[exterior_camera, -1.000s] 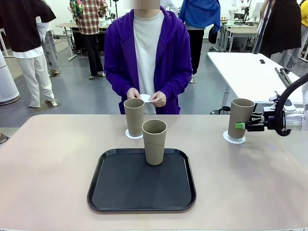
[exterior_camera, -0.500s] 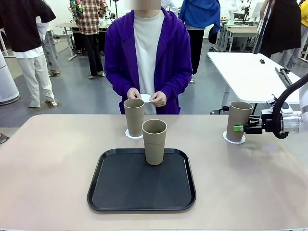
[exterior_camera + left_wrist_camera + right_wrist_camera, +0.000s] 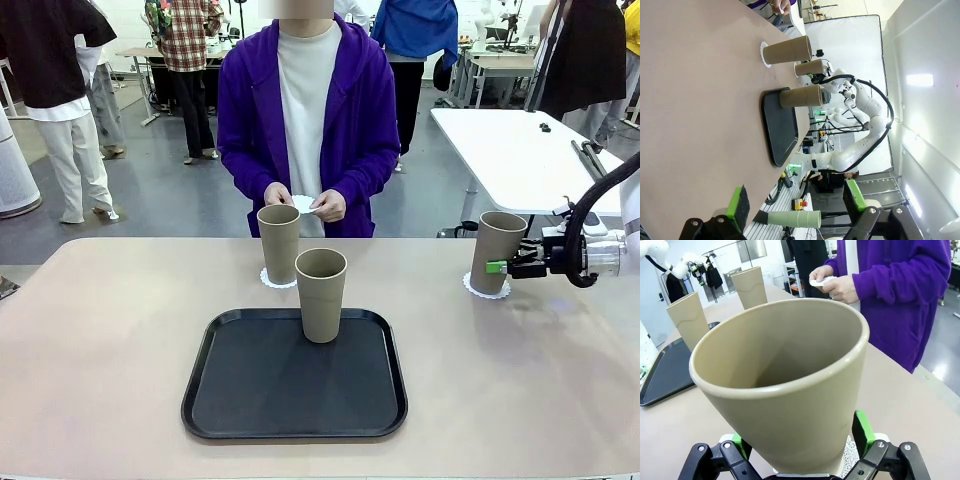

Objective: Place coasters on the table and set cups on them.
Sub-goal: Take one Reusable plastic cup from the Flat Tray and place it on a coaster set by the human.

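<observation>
Right gripper (image 3: pixel 497 267) straddles right cup (image 3: pixel 499 232), upright on doily (image 3: pixel 471 287); gripping or released, cannot tell. Best retreat: straight back, no nudging. Left gripper (image 3: pixel 795 200) wide apart, empty.

Right gripper (image 3: pixel 497 266), held level, flanks the rightmost cup (image 3: pixel 499 238); grip unclear. Left gripper (image 3: pixel 796 200) gapes wide, well apart from it.

Two tan cups (image 3: pixel 279 243) stand on coasters (image 3: pixel 487 290), third on tray (image 3: pixel 290 395).

Black tray (image 3: pixel 260 390) lies flat at centre; person (image 3: pixel 245 110) in purple jacket stands beyond; white table (image 3: pixel 510 150) far right
</observation>
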Available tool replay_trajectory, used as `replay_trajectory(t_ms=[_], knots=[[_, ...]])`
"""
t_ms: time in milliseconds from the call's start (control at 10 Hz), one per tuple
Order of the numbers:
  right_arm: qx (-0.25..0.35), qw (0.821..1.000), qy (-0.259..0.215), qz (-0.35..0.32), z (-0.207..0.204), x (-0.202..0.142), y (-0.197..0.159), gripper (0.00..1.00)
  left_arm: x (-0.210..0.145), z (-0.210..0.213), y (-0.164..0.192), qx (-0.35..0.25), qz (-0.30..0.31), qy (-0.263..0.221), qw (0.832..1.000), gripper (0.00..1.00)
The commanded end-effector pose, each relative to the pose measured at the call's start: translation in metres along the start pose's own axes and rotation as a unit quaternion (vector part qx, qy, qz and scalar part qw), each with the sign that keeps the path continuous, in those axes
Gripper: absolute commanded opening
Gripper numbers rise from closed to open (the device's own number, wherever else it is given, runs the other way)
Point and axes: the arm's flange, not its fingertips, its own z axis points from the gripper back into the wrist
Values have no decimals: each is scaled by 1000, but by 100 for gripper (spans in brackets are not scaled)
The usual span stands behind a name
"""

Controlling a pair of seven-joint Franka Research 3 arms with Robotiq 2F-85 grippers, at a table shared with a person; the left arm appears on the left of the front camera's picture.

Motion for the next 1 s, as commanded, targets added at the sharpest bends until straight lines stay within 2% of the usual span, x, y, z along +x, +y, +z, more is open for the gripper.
replay_trajectory(t_ms=[0,500,900], knots=[[-8,1000,24,-4,0,4,-4,100,0,1,-3,2,1,-1,1000,100],[-41,991,124,-11,9,8,0,100,0,1,-3,2,1,-1,1000,100],[-63,986,148,-31,17,6,-7,100,0,1,-3,2,1,-1,1000,100]])
